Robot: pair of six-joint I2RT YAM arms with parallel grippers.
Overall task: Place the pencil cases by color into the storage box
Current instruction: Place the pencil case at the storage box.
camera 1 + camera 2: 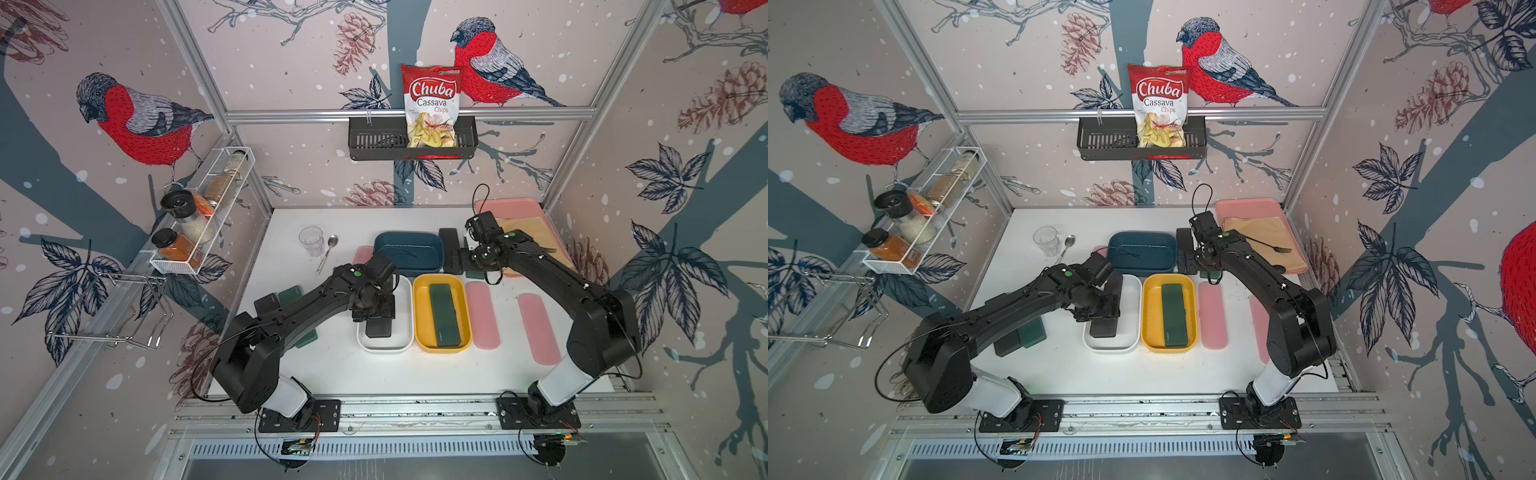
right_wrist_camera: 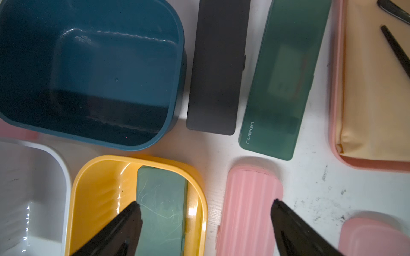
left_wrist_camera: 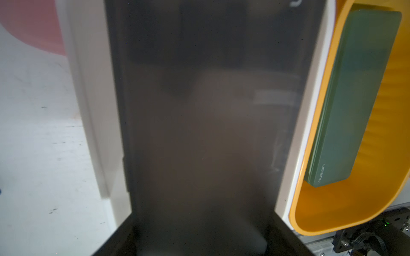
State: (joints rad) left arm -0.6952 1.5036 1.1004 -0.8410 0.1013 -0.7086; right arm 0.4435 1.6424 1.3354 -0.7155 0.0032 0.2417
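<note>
The left gripper (image 3: 203,215) is clamped on a black pencil case (image 1: 379,329). Its fingers (image 3: 117,240) press the two long edges, and the case fills nearly everything ahead of them. In both top views this case lies lengthwise inside the white tub (image 1: 384,348), one end reaching past the fingers toward the robot's base. I cannot tell whether it rests on the tub floor. Just to one side of these fingers, the yellow tub (image 1: 422,307) holds a dark green case (image 1: 445,316).

The right gripper (image 2: 205,203) hangs above the table with its fingers (image 2: 124,232) spread wide and nothing between them. Below one finger is the dark green case in the yellow tub. Below the other is a ribbed pink case (image 2: 248,199), lying on the table just beside that tub. A second pink case (image 2: 372,237) lies further out on that same side. Ahead of the fingertips a loose black case (image 2: 217,66) and a loose green case (image 2: 281,88) lie side by side — the blue tub (image 2: 111,77) flanks the black one, the pink tray (image 2: 337,88) the green one.
</note>
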